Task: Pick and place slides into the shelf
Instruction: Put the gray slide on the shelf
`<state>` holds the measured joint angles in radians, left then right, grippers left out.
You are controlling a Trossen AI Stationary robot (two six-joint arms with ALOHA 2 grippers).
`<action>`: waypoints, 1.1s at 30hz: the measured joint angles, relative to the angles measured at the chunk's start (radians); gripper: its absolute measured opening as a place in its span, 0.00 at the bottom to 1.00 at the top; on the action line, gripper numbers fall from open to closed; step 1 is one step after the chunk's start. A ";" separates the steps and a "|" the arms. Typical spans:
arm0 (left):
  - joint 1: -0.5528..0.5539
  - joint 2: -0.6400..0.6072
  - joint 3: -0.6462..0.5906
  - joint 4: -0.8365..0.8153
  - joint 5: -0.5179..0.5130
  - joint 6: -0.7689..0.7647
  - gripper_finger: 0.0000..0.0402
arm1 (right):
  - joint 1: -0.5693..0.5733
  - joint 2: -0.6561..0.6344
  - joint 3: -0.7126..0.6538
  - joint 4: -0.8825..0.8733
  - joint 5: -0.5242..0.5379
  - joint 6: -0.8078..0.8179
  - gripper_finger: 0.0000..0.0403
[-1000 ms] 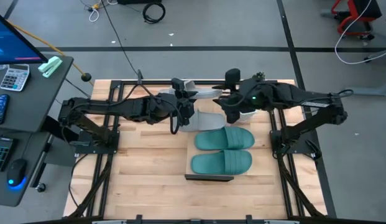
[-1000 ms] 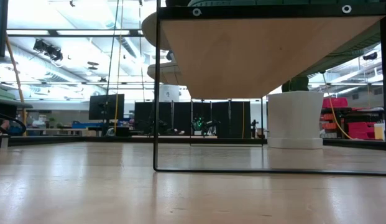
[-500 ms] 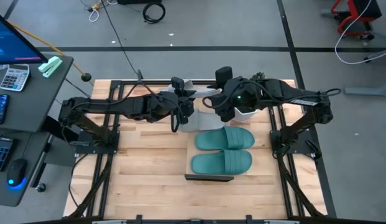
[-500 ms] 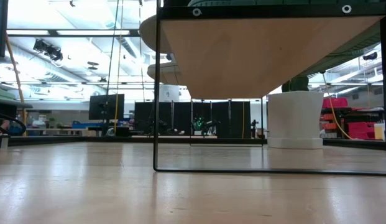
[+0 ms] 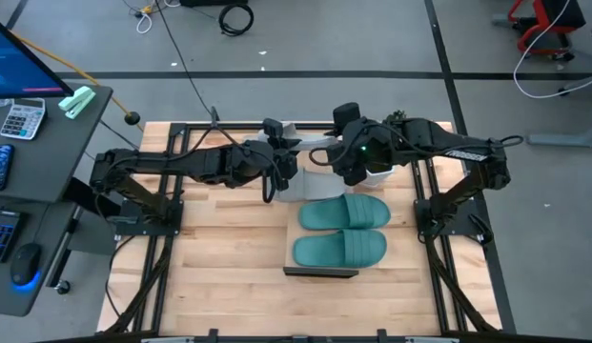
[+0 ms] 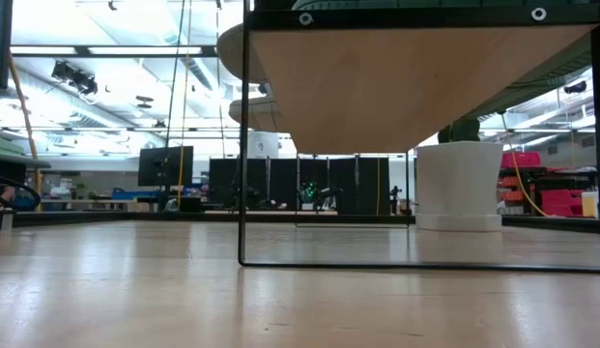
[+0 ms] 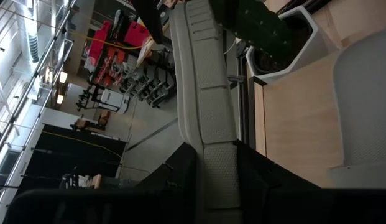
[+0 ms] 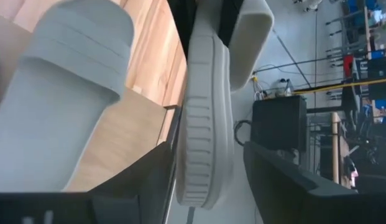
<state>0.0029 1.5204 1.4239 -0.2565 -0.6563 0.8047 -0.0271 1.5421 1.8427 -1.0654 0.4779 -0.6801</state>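
1. We see even, bright overhead light on the slatted light-wood tabletop.
2. We note glaring ceiling lights in the low view.
3. Wrist views look dimmer, slightly soft.

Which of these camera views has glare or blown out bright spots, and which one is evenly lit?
The low view is washed out at its upper left, where the ceiling lights glare, and the underside of the shelf lies in shade. The high view is evenly lit, with the teal slides clear on the shelf.

Matt rubbery grey slide with ribbed sole; pale smooth wood shelf with dark metal frame.
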 joint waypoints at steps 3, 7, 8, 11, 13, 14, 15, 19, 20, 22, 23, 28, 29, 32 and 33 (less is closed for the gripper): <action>0.000 0.000 0.000 0.000 0.000 0.000 0.21 | -0.013 0.000 0.000 -0.004 0.003 0.001 0.51; 0.000 0.000 0.000 0.000 0.000 -0.001 0.21 | -0.026 0.000 0.000 -0.021 -0.007 0.026 0.44; 0.000 0.000 0.000 0.001 0.000 -0.001 0.21 | -0.028 0.000 0.000 -0.026 -0.015 0.030 0.42; 0.000 0.000 0.000 0.000 -0.001 -0.001 0.21 | -0.030 0.000 0.000 -0.031 -0.032 0.029 0.32; 0.000 0.000 0.000 0.001 -0.001 0.000 0.21 | -0.030 0.000 0.000 -0.033 -0.040 0.029 0.26; 0.000 0.000 0.000 0.001 -0.001 0.000 0.21 | -0.030 0.000 0.000 -0.034 -0.040 0.029 0.23; 0.000 0.000 0.000 0.001 -0.002 0.000 0.21 | -0.029 0.000 0.000 -0.035 -0.041 0.029 0.20; 0.000 0.000 0.000 0.002 -0.001 0.000 0.23 | -0.029 0.000 0.000 -0.036 -0.046 0.029 0.15; 0.000 0.000 0.000 0.002 -0.001 0.000 0.23 | -0.029 0.000 0.000 -0.036 -0.046 0.029 0.15; 0.000 0.000 0.000 0.003 -0.001 0.000 0.25 | -0.030 0.000 0.000 -0.037 -0.041 0.029 0.15; 0.000 0.000 0.000 0.005 -0.002 0.000 0.26 | -0.030 0.000 0.000 -0.037 -0.036 0.028 0.15; 0.000 0.000 0.000 0.014 -0.002 0.000 0.31 | -0.030 0.000 0.000 -0.037 -0.011 0.026 0.14; 0.001 0.000 0.000 0.014 -0.002 0.000 0.31 | -0.030 0.000 0.000 -0.037 -0.009 0.026 0.14; 0.000 0.000 0.000 0.015 -0.002 -0.001 0.33 | -0.029 0.000 0.000 -0.037 0.004 0.025 0.14; 0.000 0.000 0.000 0.016 -0.002 -0.002 0.33 | -0.029 0.001 0.000 -0.037 0.011 0.024 0.14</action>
<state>0.0032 1.5204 1.4242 -0.2410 -0.6580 0.8027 -0.0563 1.5427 1.8423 -1.1027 0.4894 -0.6562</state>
